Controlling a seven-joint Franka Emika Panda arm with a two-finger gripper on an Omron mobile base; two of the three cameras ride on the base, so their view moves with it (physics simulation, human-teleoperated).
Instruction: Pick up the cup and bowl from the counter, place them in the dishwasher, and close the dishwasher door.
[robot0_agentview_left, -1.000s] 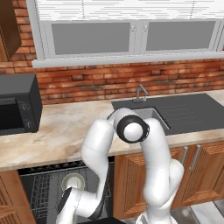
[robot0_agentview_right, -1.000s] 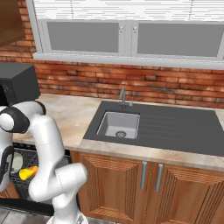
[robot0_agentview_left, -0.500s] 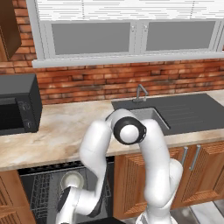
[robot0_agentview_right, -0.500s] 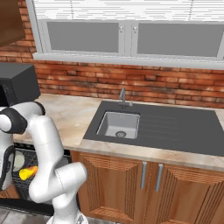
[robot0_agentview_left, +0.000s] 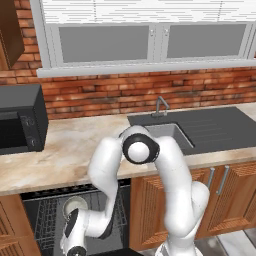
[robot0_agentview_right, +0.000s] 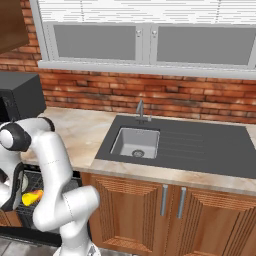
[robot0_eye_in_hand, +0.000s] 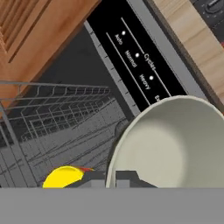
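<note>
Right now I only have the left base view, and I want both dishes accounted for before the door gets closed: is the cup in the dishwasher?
Observer: Yes. In the right base view the cup lies low in the dishwasher, left of the arm.
Operator: Is the claw on the bowl?
Observer: In the hand view the rim of the bowl runs down between the tips of the claw; I cannot tell whether they clamp it.
Operator: Where is the cup from there?
Observer: The hand view shows it beside the bowl, on the wire rack.
</note>
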